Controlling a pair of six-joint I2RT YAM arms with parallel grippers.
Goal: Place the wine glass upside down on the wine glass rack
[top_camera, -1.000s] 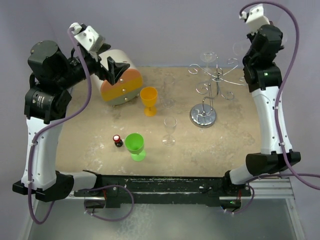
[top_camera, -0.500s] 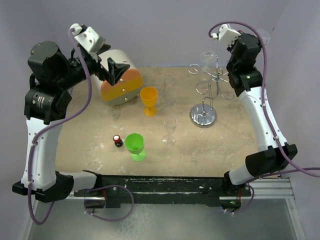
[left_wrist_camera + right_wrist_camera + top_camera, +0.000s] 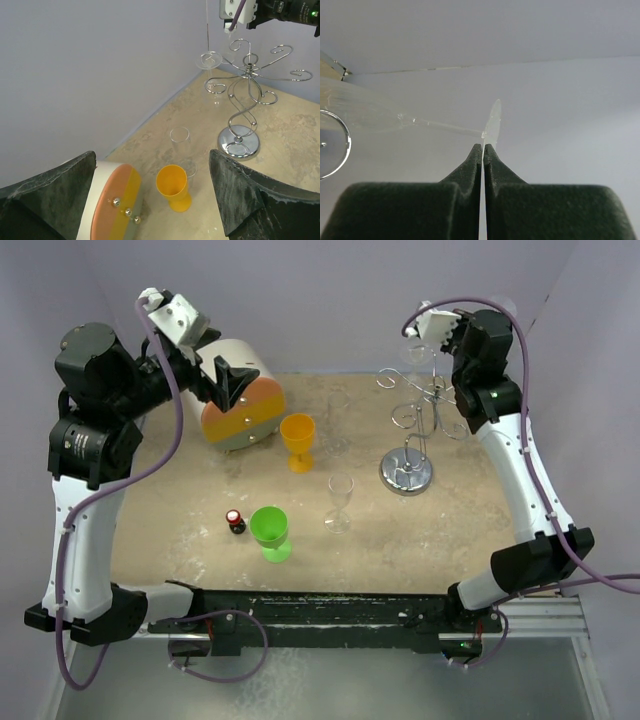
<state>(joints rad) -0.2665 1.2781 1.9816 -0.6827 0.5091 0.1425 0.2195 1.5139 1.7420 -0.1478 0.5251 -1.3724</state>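
The right gripper (image 3: 483,147) is pinched shut on the flat foot of the wine glass (image 3: 420,121), and the stem sticks out sideways from it. It hangs just above the wine glass rack (image 3: 420,405), by its curly arms. The left gripper (image 3: 152,154) gapes wide, holding nothing, far from the rack.
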